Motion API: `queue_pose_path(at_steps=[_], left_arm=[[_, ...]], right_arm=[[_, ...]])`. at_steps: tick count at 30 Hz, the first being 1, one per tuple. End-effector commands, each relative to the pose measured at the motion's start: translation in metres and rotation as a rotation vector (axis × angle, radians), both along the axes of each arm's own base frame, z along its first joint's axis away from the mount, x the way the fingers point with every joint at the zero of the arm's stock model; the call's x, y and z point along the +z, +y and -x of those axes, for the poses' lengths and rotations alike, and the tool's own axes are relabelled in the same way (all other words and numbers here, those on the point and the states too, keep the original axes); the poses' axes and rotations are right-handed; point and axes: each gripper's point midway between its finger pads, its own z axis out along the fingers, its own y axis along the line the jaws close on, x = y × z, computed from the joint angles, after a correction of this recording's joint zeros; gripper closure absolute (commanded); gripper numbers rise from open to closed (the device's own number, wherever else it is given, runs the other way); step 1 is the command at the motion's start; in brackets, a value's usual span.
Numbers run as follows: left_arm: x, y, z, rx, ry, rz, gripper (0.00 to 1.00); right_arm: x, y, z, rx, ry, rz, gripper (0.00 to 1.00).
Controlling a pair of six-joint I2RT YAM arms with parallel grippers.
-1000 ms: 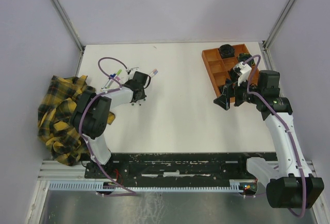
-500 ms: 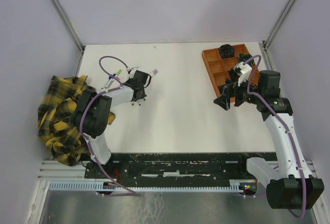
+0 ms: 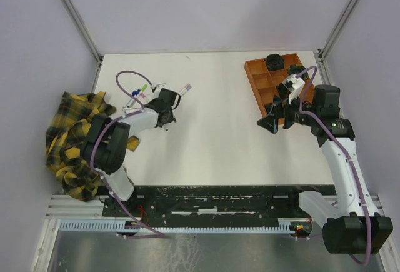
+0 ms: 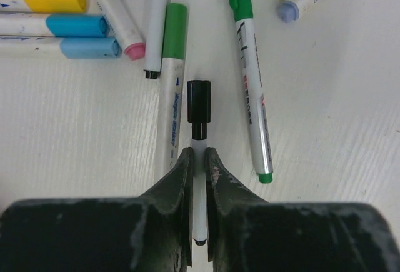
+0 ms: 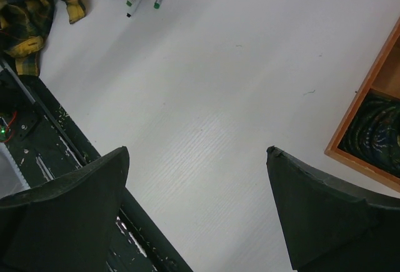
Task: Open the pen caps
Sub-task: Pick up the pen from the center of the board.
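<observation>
My left arm (image 3: 142, 119) is folded at the elbow over the table's (image 3: 212, 141) left edge, beside the plaid cloth (image 3: 70, 141), with the forearm running out toward the middle of the table. Through its wrist camera I see the left gripper (image 4: 199, 173) low over the surface, its two fingers (image 4: 182, 181) pressed together on a thin white pen barrel (image 4: 199, 216). The black cap (image 4: 199, 100) sits on that pen just ahead of the fingertips, over the left-middle part of the table. A green cap (image 4: 174, 29) lies just to its left, and a yellow cap (image 4: 55, 0) and blue caps (image 4: 78, 25) lie further left.

My right arm (image 3: 340, 153) rises along the right edge, wrist bent inward. The right gripper (image 5: 197, 154) hangs spread wide over bare table with nothing between its fingers, near the orange tray (image 5: 361, 106).
</observation>
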Motion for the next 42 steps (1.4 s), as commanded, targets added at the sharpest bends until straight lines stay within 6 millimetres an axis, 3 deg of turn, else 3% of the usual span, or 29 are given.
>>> queue_pose_path(at_steps=[1,5,8,10,14,19,24,30,42], left_arm=[[0.046,-0.003,-0.002,-0.020,-0.130,0.039,0.97],[0.076,-0.021,0.010,-0.077,-0.228,0.147,0.97],[0.105,-0.050,0.025,-0.181,-0.334,0.300,0.97],[0.131,-0.075,0.042,-0.274,-0.429,0.445,0.97],[0.192,-0.104,0.083,-0.406,-0.656,0.707,0.97],[0.239,-0.127,0.129,-0.505,-0.840,0.946,0.97],[0.266,-0.141,0.154,-0.547,-0.937,1.098,0.97],[0.287,-0.157,0.167,-0.573,-1.036,1.153,0.97],[0.302,-0.199,0.174,-0.590,-1.097,1.211,0.97]], right_arm=[[0.022,0.013,0.003,0.063,-0.063,-0.073,0.01],[0.027,0.021,0.008,0.100,-0.058,-0.131,0.01],[0.034,0.028,0.014,0.136,-0.059,-0.187,0.01],[0.040,0.034,0.018,0.161,-0.052,-0.237,0.01],[0.052,0.044,0.024,0.206,-0.029,-0.343,0.01],[0.061,0.054,0.029,0.236,-0.007,-0.419,0.01],[0.061,0.064,0.035,0.273,0.007,-0.456,0.01],[0.060,0.082,0.044,0.323,0.024,-0.497,0.06],[0.049,0.106,0.052,0.374,0.033,-0.538,0.15]])
